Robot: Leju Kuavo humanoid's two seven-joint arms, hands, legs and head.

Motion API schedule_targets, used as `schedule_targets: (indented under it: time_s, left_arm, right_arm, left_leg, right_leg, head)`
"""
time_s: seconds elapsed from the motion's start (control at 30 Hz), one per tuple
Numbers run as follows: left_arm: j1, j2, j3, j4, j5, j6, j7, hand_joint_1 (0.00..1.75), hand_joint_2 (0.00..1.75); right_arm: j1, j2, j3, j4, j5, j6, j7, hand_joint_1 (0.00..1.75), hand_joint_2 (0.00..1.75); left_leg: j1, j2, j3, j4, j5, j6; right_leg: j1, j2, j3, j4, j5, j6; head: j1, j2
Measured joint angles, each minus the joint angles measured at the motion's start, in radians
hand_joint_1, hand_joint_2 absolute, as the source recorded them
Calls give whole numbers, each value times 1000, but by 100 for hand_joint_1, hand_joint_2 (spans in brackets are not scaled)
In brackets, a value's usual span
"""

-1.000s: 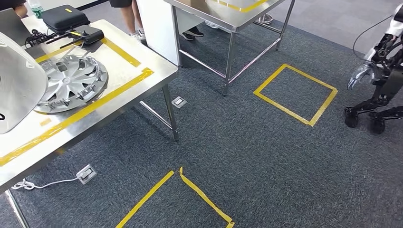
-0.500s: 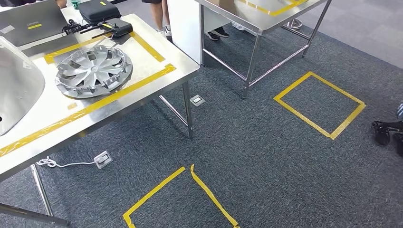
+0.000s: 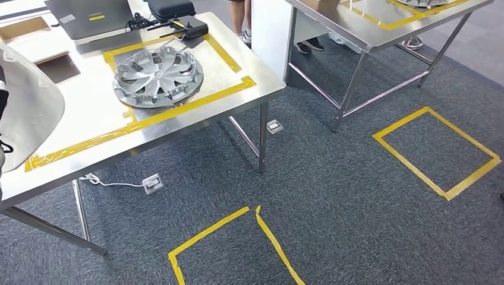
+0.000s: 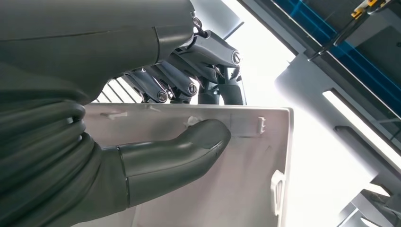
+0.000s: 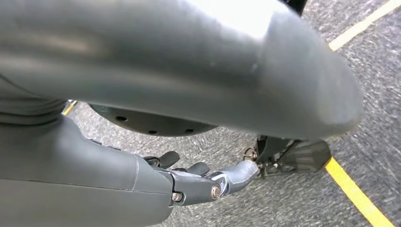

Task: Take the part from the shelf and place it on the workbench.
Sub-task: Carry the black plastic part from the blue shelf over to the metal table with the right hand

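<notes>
workbench (image 3: 238, 98): brushed metal | part (image 3: 27, 113): smooth matt plastic | floor (image 3: 333, 196): rough carpet

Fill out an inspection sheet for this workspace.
Surface: steel workbench, yellow tape outline.
Job's things: grey panel part held over the bench's left end.
Clutter: hubcap, laptop, black case.
Hands: left hand grips the part, thumb on one face, fingers on the other; right hand hangs above the carpet, holding nothing.
Cables: white cord to a floor socket.
Surroundings: second table, taped floor squares, a person's feet.
</notes>
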Motion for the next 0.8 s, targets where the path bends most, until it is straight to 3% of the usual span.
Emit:
schedule_targets:
  time_s: [0.07,0.13,0.23,0.3,0.33,0.4,0.47,0.5,0.57,0.6,0.67,0.73,0.77,0.8]
  left_arm:
    - [1,1,1,0,0,0,0,175,175]
    - [0,5,3,-1,0,0,0,175,175]
    - [-2,5,5,0,0,1,0,175,175]
    - [1,0,5,4,-5,1,2,175,175]
    - [0,-3,5,7,-11,1,2,175,175]
    - [-9,-9,5,13,-26,1,0,175,175]
    - [-22,-18,5,19,-36,1,-4,175,175]
    - [-26,-22,5,22,-39,0,-6,175,175]
    - [-30,-30,5,29,-42,-2,-7,175,175]
    - [-32,-33,5,32,-42,-3,-7,175,175]
    - [-39,-39,5,39,-42,-4,-7,175,175]
    - [-43,-46,5,46,-42,-4,-7,175,175]
    - [-43,-49,5,50,-40,-3,-7,175,175]
    - [-43,-51,5,54,-39,-4,-8,175,175]
  right_arm:
    - [-1,0,0,0,0,0,0,0,0]
    - [-1,1,0,0,0,0,0,0,0]
    - [1,2,0,0,-1,0,0,0,0]
    - [2,2,0,0,-2,0,1,0,0]
    - [1,2,0,0,-3,0,1,0,0]
    - [0,3,0,0,-4,0,1,0,0]
    - [-1,3,-1,0,-5,0,1,0,0]
    - [-1,3,-2,0,-6,0,1,0,0]
    - [-2,3,-3,0,-7,-1,0,0,0]
    - [-2,3,-5,0,-9,-2,0,0,0]
    - [-1,3,-9,0,-14,-4,-2,0,0]
    - [0,3,-16,0,-17,-5,-2,0,0]
    - [1,3,-18,0,-18,-5,-1,0,0]
    - [1,3,-20,0,-18,-5,0,0,0]
  left_leg:
    - [2,-15,-3,-7,6,-15]
    - [1,11,-19,18,-13,-24]
    - [-2,78,-98,193,-105,-31]
    - [-2,89,-131,274,-128,-34]
    - [-2,92,-119,259,-112,-34]
    - [-3,114,-46,129,-55,-32]
    - [-8,139,15,19,-25,-19]
    - [-10,143,24,-1,-23,-12]
    - [-12,126,21,-1,-20,4]
    - [-10,120,19,-1,-18,10]
    - [-6,110,17,-4,-13,21]
    - [-4,100,12,-3,-11,26]
    - [-4,95,10,-2,-11,27]
    - [-4,90,8,-1,-10,27]
  right_leg:
    - [1,-19,1,-6,6,-11]
    - [-1,-38,5,-19,15,-26]
    - [1,-66,4,-24,19,-36]
    - [3,-86,2,-22,18,-36]
    - [3,-95,1,-21,17,-36]
    - [4,-113,3,-18,15,-31]
    - [9,-129,3,-12,9,-22]
    - [12,-135,3,-10,8,-18]
    - [13,-147,3,-9,6,-9]
    - [10,-140,2,-4,2,-2]
    - [4,-98,-24,54,-36,12]
    - [0,-60,-89,189,-102,21]
    - [-1,-56,-122,253,-125,23]
    - [-1,-55,-142,290,-131,23]
  head:
    - [0,0]
    - [-4,0]
    - [-12,0]
    - [-12,0]
    - [-12,0]
    - [-12,0]
    - [-11,0]
    - [-10,0]
    - [-8,0]
    - [-7,0]
    - [-5,0]
    - [-1,0]
    - [0,0]
    - [0,0]
